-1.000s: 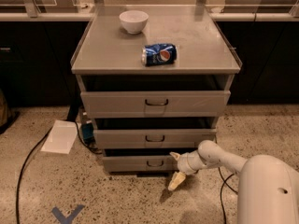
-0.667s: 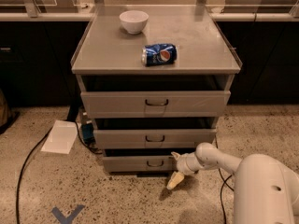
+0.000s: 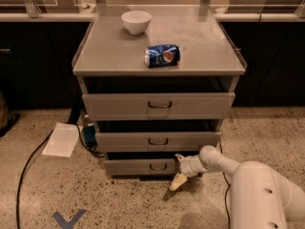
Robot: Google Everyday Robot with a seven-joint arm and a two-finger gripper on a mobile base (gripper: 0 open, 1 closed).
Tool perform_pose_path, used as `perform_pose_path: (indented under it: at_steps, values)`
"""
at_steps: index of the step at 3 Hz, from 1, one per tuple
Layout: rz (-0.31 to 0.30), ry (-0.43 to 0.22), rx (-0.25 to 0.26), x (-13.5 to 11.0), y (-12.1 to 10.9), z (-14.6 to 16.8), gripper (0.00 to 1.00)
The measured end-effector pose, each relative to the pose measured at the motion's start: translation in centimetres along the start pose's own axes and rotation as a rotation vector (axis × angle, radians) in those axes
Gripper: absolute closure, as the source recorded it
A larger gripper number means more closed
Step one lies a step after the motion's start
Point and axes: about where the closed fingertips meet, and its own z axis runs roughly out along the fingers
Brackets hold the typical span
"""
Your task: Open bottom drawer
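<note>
The white hand, fingers spread, hangs just right of the small dark wire handle on the narrow grey metal bottom drawer; closing here likely misses.

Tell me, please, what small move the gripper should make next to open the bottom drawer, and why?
Probably shift the gripper left onto the small dark handle of the bottom drawer. It sits low by the front's right part, beside the handle rather than around it, fingers apart and holding nothing, so pulling now would likely move nothing.
</note>
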Motion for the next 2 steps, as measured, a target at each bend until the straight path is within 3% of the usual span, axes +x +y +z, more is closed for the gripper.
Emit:
perform_pose_path:
  at_steps: [2]
  values:
    - [-0.012, -0.008, 0.024, 0.18, -0.75, 0.56, 0.0]
